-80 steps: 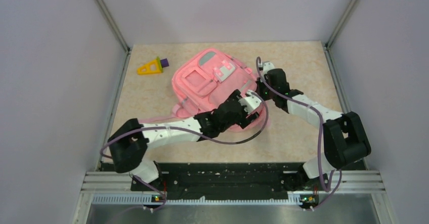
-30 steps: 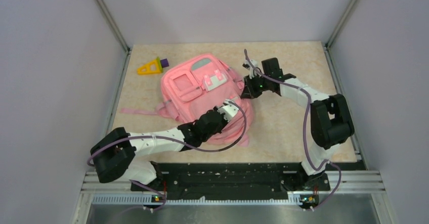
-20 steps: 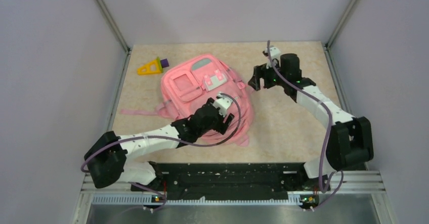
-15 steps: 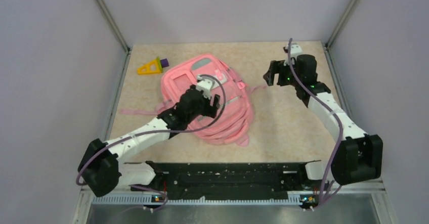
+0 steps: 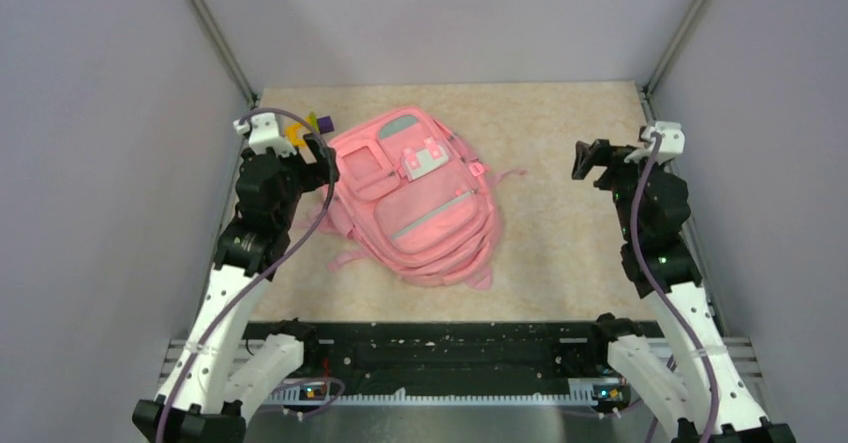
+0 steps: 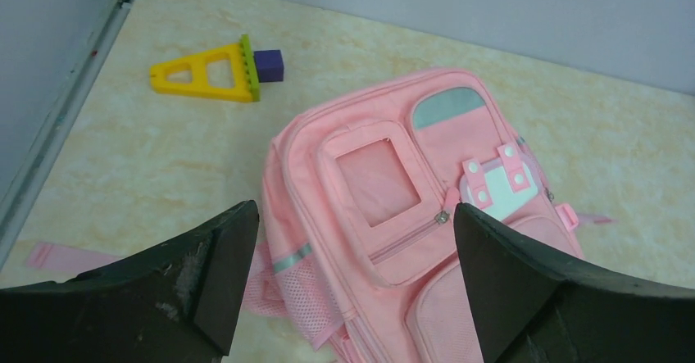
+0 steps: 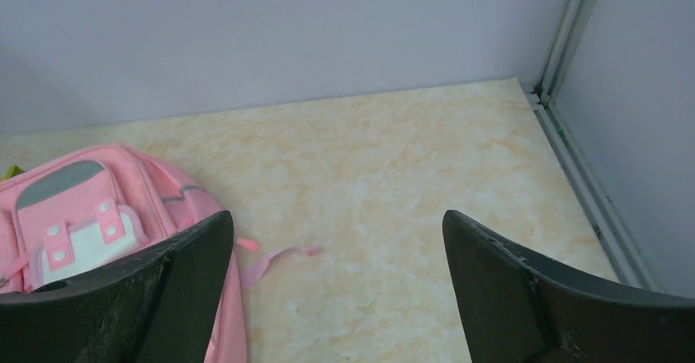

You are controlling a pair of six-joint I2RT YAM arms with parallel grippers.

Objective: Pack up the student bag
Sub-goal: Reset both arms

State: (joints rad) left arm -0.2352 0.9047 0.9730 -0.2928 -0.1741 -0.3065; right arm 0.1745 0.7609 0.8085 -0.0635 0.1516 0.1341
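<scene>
1. Pink fabric makes up the one student bag [image 5: 420, 203]. We see it lying flat and front up on the desk [image 5: 560, 253], left of centre, with its top toward the far wall.
2. On its front we count one grey-green patch and one white patch with pink tabs. One loose pink strap [image 7: 274, 256] trails onto the desk on its right side.
3. We count one toy [image 6: 215, 72]: a yellow triangular piece with a green strip and a purple block at its wide end. It lies near the far left corner, apart from the bag.
4. We count two arms and two pincers. The left pincer [image 6: 348, 215] hangs above the bag's left side, its jaws spread wide and gripping nothing.
5. The right pincer [image 7: 338, 220] hangs over bare desk, well to the right of the bag. It too is spread wide and has hold of nothing.
6. The desk top is beige with a pale marbled pattern.
7. Three plain lilac-grey walls [image 5: 450, 13] close in the desk, and we count two metal rails [image 5: 215, 35], one up each far corner.
</scene>
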